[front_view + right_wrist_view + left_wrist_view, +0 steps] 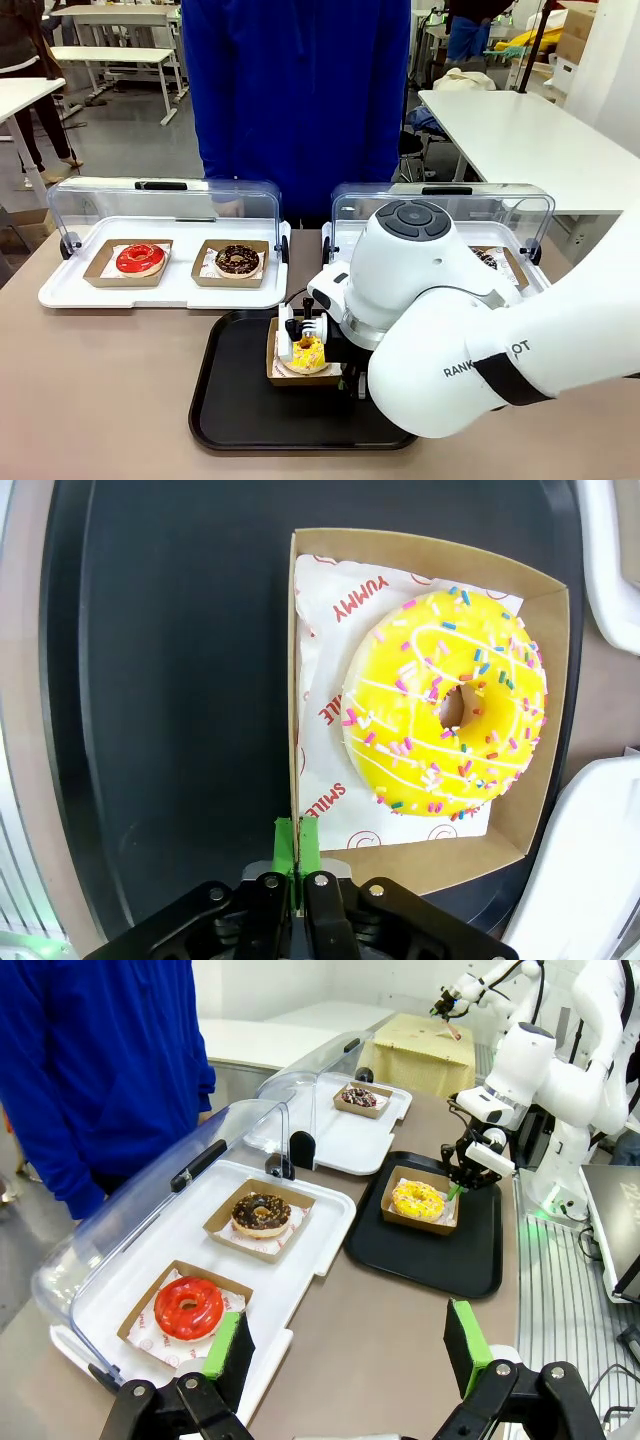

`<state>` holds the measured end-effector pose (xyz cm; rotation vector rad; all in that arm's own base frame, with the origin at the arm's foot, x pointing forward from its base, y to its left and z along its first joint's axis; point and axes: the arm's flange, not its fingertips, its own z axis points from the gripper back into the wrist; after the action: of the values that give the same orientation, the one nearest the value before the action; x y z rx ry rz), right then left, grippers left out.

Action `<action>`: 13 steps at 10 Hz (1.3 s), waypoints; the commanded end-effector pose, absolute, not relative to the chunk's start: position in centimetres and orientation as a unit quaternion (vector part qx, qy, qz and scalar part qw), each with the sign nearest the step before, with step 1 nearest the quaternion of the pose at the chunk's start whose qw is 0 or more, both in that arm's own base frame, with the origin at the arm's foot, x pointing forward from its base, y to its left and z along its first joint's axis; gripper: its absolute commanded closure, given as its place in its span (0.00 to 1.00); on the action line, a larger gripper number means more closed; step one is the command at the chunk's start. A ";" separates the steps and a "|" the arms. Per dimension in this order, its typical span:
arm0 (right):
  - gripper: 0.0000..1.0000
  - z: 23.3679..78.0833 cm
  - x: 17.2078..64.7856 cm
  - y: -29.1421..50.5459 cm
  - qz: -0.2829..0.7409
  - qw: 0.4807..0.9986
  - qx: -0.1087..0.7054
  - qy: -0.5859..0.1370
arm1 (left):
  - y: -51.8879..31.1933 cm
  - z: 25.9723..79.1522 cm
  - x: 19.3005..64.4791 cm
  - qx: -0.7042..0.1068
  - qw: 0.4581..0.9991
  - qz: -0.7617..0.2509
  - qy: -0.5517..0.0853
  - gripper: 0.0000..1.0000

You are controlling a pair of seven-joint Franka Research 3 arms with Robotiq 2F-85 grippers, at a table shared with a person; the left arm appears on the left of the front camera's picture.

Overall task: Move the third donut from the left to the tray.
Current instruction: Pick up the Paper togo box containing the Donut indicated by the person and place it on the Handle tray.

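On the tray (pixel 225 400), your right arm reaches in low from the right, its gripper (pixel 297 840) pinched shut on the holder's (pixel 400 865) wall, with the donut (pixel 445 715) just beyond the fingertips, while the left gripper (pixel 345 1345) hangs open, well off.
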<state>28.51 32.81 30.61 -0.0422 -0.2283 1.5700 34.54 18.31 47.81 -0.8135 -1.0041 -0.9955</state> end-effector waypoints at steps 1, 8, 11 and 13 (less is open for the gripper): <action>1.00 29.5 24.7 28.7 0.702 0.704 -0.009 -0.106 | 18.3 48.0 34.5 -0.365 0.677 -0.449 -0.455 0.00; 0.00 31.8 24.9 28.1 0.700 0.704 0.007 -0.123 | 18.3 48.0 34.5 -0.365 0.677 -0.449 -0.455 0.00; 0.00 34.1 24.6 27.8 0.701 0.700 0.006 -0.135 | 18.3 48.0 34.5 -0.365 0.677 -0.449 -0.455 0.00; 0.00 35.6 24.2 27.7 0.704 0.698 0.002 -0.132 | 18.3 48.0 34.5 -0.365 0.677 -0.449 -0.455 0.00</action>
<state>27.93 32.50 35.96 -0.0204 -0.3009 1.5395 34.54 18.31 47.81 -0.8135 -1.0041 -0.9955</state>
